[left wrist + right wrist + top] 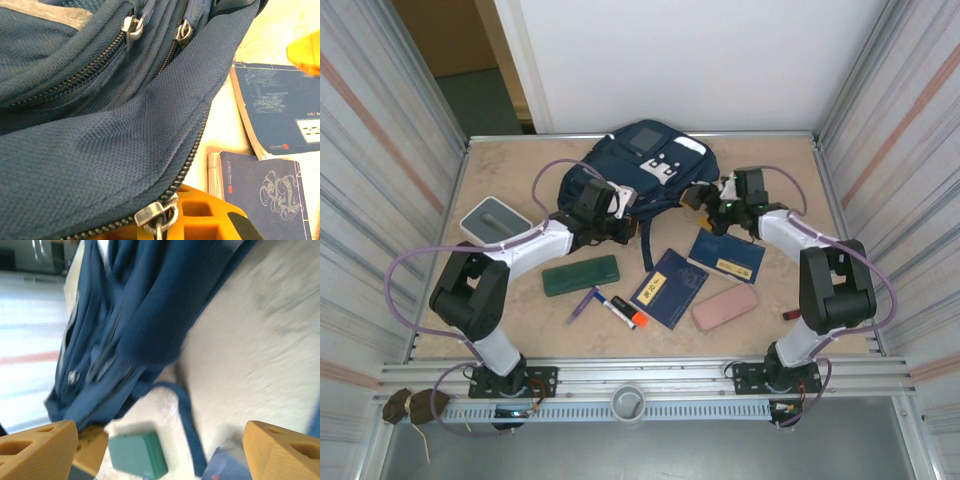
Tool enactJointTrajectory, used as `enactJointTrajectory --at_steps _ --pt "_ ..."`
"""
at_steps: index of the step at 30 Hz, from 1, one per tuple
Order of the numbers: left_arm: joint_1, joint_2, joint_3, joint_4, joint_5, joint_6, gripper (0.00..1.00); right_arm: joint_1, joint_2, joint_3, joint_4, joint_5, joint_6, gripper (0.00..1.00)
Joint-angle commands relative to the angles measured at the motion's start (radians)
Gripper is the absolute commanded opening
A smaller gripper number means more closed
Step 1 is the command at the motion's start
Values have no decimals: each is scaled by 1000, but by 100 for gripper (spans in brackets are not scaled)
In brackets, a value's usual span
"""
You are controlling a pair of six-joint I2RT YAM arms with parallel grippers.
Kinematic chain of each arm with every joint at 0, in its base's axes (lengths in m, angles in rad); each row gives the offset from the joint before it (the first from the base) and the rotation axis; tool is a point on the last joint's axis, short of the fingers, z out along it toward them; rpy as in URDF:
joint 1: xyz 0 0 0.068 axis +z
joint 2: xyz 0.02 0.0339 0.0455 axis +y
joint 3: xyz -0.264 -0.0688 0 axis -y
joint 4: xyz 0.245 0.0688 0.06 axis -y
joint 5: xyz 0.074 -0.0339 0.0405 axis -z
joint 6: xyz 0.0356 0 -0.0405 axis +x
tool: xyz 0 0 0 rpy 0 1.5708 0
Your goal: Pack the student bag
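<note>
Opening the student bag (650,150): left hand (618,205) is pinching by its zipper (156,216); right hand (160,447), at three o'clock, is gaping empty, needing purchase.

The beige table (505,165) carried the student bag (620,160), two blue booklets (668,288), a green case (581,274), a pink case (725,307), pens (583,303) and a grey box (495,219).

Navy student bag (642,166), green case (581,274), pink pouch (725,307).
</note>
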Motion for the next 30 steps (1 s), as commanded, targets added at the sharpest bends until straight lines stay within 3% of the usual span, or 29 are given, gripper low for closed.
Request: enactJointTrajectory --at_steps 1,8,13,17,23,26,28,30 --pt "-18 -12 21 63 34 -7 0 76 -45 -5 71 117 52 84" --pt "-33 -16 -1 79 42 -1 0 151 118 74 194 171 160 73" --pt "-29 -44 -25 54 8 22 0 132 148 105 183 206 138 28" --pt "21 -102 -81 16 -19 36 0 73 108 90 114 221 55 8" --pt "187 -186 -200 25 25 16 0 -7 72 86 36 169 -60 6" --pt "226 -193 -203 14 61 33 0 -24 79 116 7 126 -118 7" --pt "228 -198 -184 -5 89 50 0 -30 85 159 -51 112 -194 11" --pt "228 -200 -156 -22 141 50 0 -31 76 197 -132 122 -305 22"
